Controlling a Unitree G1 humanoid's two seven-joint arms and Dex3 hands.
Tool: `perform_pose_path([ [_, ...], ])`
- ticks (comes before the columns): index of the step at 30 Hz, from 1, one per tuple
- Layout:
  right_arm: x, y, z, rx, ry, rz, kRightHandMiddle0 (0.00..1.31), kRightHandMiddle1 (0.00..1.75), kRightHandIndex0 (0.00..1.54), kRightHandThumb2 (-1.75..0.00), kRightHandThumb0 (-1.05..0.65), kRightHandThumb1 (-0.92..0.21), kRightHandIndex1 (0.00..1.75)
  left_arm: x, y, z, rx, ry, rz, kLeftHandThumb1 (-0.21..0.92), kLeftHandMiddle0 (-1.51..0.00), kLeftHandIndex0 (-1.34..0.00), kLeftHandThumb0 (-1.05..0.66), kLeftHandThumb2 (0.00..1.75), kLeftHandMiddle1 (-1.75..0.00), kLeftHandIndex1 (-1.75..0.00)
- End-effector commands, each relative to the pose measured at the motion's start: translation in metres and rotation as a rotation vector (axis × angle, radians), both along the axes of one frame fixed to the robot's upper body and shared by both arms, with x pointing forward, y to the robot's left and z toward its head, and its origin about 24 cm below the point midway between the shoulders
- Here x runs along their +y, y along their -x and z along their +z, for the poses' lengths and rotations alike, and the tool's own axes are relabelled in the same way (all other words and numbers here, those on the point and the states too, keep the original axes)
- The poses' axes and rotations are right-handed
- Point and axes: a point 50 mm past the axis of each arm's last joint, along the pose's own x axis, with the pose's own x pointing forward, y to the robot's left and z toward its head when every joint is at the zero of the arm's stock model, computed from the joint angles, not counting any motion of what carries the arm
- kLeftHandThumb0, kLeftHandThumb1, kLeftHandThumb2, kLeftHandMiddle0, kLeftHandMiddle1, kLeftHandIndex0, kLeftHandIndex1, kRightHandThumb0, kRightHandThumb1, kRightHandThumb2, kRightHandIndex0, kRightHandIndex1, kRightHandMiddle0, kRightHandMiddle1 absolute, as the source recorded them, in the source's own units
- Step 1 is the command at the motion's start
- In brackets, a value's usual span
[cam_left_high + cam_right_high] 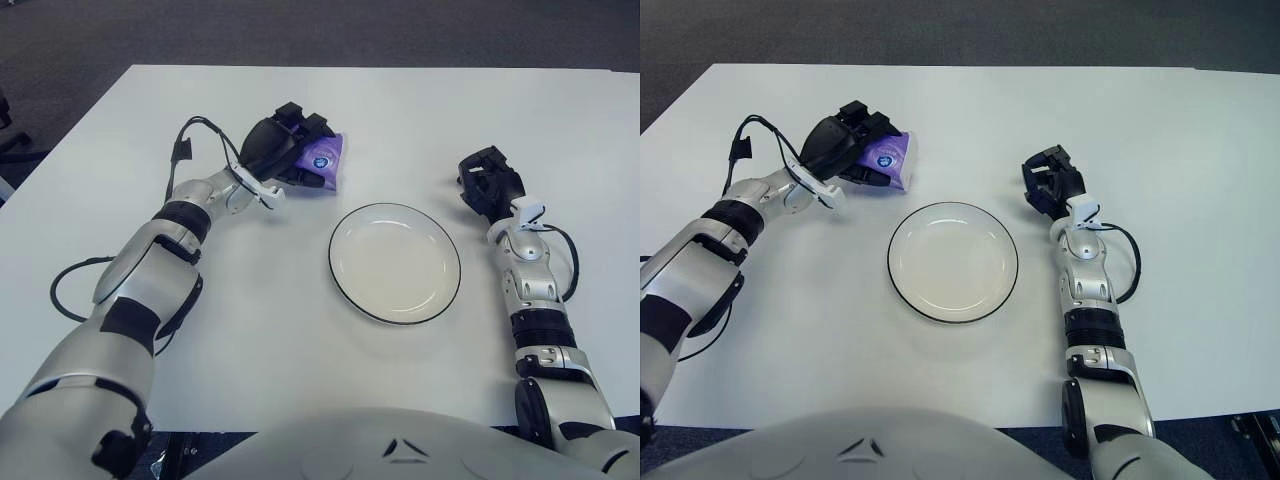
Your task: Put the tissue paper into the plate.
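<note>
The tissue paper is a purple packet (pixel 330 158) on the white table, up and left of the plate. My left hand (pixel 290 148) is over its left part, with the fingers closed around it from above and below. Only the packet's right end shows. I cannot tell whether it is lifted off the table. The plate (pixel 395 262) is white with a dark rim, stands in the middle of the table and holds nothing. My right hand (pixel 488 185) shows to the right of the plate, fingers relaxed and holding nothing.
The white table (pixel 300 340) has its far edge at the top and dark floor beyond. A black cable (pixel 190 150) loops off my left forearm, and another (pixel 570 260) runs by my right forearm.
</note>
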Motion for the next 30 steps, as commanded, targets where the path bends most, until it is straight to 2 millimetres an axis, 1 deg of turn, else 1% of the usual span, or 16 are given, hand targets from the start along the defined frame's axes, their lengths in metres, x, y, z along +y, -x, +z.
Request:
perform_pose_path([
  [1, 0.004, 0.035, -0.061, 0.22, -0.052, -0.017, 0.29, 1.72, 0.71, -0.61, -0.36, -0.83, 1.75, 0.003, 0.001, 0.01, -0.072, 0.028, -0.027, 0.92, -0.76, -0.44, -0.35, 0.29, -1.42, -1.48],
  [2, 0.004, 0.035, -0.061, 0.22, -0.052, -0.017, 0.29, 1.72, 0.71, -0.61, -0.36, -0.83, 1.75, 0.003, 0.001, 0.012, -0.082, 0.034, -0.035, 0.92, -0.67, -0.47, -0.23, 0.25, -1.39, -1.42],
  [4, 0.004, 0.035, -0.061, 0.22, -0.051, -0.017, 0.29, 1.72, 0.71, -0.61, -0.36, -0.83, 1.75, 0.002, 0.001, 0.017, -0.096, 0.045, -0.052, 0.92, -0.6, -0.49, -0.12, 0.22, -1.36, -1.37],
  [6, 0.004, 0.035, -0.061, 0.221, -0.05, -0.016, 0.29, 1.72, 0.71, -0.61, -0.36, -0.83, 1.75, 0.001, 0.002, 0.022, -0.108, 0.06, -0.07, 0.92, -0.56, -0.51, -0.06, 0.2, -1.34, -1.34],
  [8, 0.004, 0.035, -0.061, 0.222, -0.049, -0.015, 0.28, 1.72, 0.7, -0.61, -0.36, -0.83, 1.75, -0.001, 0.003, 0.029, -0.126, 0.088, -0.095, 0.92, -0.6, -0.49, -0.03, 0.19, -1.37, -1.24],
  [12, 0.003, 0.034, -0.061, 0.225, -0.043, -0.013, 0.28, 1.72, 0.7, -0.61, -0.36, -0.83, 1.75, -0.006, 0.006, 0.038, -0.158, 0.148, -0.14, 0.92, -0.61, -0.49, -0.01, 0.18, -1.38, -1.19],
  [14, 0.003, 0.034, -0.061, 0.227, -0.04, -0.012, 0.28, 1.72, 0.7, -0.61, -0.36, -0.83, 1.75, -0.013, 0.009, 0.043, -0.153, 0.194, -0.199, 0.92, -0.62, -0.49, -0.01, 0.18, -1.38, -1.18],
  [16, 0.003, 0.034, -0.06, 0.228, -0.037, -0.012, 0.28, 1.73, 0.7, -0.61, -0.36, -0.83, 1.75, -0.018, 0.013, 0.047, -0.136, 0.228, -0.257, 0.92, -0.57, -0.51, -0.01, 0.18, -1.34, -1.25],
  [19, 0.003, 0.034, -0.06, 0.229, -0.034, -0.011, 0.28, 1.73, 0.7, -0.61, -0.36, -0.83, 1.75, -0.023, 0.016, 0.05, -0.11, 0.257, -0.319, 0.92, -0.54, -0.52, 0.0, 0.18, -1.33, -1.28],
  [23, 0.003, 0.034, -0.06, 0.231, -0.032, -0.012, 0.28, 1.73, 0.7, -0.61, -0.36, -0.83, 1.75, -0.036, 0.024, 0.052, -0.075, 0.29, -0.415, 0.92, -0.53, -0.53, 0.0, 0.18, -1.32, -1.3],
  [27, 0.003, 0.034, -0.06, 0.233, -0.031, -0.012, 0.28, 1.73, 0.69, -0.61, -0.36, -0.83, 1.75, -0.051, 0.036, 0.054, -0.067, 0.325, -0.513, 0.91, -0.58, -0.59, -0.01, 0.17, -1.42, -1.09],
  [30, 0.003, 0.033, -0.06, 0.234, -0.03, -0.012, 0.28, 1.73, 0.69, -0.62, -0.36, -0.83, 1.75, -0.056, 0.042, 0.056, -0.067, 0.334, -0.55, 0.9, -0.6, -0.61, -0.01, 0.16, -1.43, -1.04],
])
